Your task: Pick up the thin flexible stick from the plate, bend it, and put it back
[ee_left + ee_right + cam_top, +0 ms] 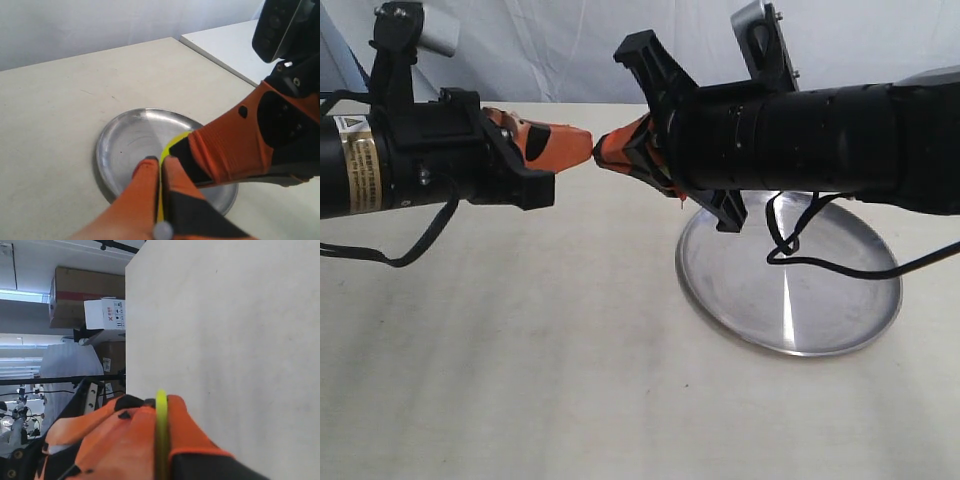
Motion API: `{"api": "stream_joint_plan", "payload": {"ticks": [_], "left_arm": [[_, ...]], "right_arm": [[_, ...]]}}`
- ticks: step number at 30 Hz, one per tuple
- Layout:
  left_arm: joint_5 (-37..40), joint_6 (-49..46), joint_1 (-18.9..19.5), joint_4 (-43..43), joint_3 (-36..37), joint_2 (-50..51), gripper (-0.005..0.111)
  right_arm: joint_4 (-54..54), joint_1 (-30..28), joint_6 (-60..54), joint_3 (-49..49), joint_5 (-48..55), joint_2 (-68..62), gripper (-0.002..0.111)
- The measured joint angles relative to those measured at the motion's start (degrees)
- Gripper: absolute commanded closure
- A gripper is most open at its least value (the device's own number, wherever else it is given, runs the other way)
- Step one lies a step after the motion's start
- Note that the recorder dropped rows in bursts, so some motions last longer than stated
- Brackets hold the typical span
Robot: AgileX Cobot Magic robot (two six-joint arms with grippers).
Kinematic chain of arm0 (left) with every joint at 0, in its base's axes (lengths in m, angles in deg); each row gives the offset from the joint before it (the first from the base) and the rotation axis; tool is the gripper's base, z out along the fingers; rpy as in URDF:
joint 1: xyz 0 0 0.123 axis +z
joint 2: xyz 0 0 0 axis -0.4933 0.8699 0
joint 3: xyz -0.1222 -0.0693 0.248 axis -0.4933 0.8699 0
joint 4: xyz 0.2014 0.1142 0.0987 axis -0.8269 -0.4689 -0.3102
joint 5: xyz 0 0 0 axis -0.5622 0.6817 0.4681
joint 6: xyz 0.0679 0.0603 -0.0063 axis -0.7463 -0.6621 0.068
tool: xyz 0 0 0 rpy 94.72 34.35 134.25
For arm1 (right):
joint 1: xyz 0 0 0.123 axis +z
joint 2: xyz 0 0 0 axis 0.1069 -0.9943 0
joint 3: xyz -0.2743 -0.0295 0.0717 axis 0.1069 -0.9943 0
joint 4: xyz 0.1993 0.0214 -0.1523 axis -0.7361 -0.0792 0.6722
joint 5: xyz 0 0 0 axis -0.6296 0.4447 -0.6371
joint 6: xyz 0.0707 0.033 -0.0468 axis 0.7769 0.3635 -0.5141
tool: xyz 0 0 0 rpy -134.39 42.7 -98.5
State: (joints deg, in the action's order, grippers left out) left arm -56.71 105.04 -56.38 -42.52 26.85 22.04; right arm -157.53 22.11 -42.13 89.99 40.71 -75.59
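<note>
My two grippers meet tip to tip in the air to the left of the plate [825,300]. The left gripper [586,146] is shut on the thin flexible stick [170,145], a bright yellow strand pinched between its orange fingers [144,182]. From there the strand curves in a tight bend into the right gripper [192,147]. The right gripper [161,401] is also shut on the stick [161,432], which runs between its pads. In the exterior view the stick is hidden behind the fingertips. The silver plate [122,147] lies below the grippers with nothing on it.
A black cable [788,240] from the right arm hangs over the plate. A second white table [225,45] stands beyond a gap. Cardboard boxes [87,292] stand past the table's edge in the right wrist view.
</note>
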Motion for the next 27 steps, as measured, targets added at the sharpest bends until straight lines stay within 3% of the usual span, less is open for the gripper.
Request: {"api": "stream_joint_plan", "payload": {"ticks": [7,16,27], "left_arm": [[0.0,-1.4,0.0,0.1,0.0,0.0,0.107],[-0.2,-0.2,0.0,1.8,0.1,0.1,0.107],[-1.0,-0.3,0.0,7.7,0.1,0.4,0.107]], "right_arm": [[0.0,0.2,2.0,0.0,-1.7,0.0,0.109],[0.6,0.3,-6.2,0.0,-2.3,0.1,0.109],[6.6,0.3,-7.5,0.2,-3.6,0.4,0.109]]}}
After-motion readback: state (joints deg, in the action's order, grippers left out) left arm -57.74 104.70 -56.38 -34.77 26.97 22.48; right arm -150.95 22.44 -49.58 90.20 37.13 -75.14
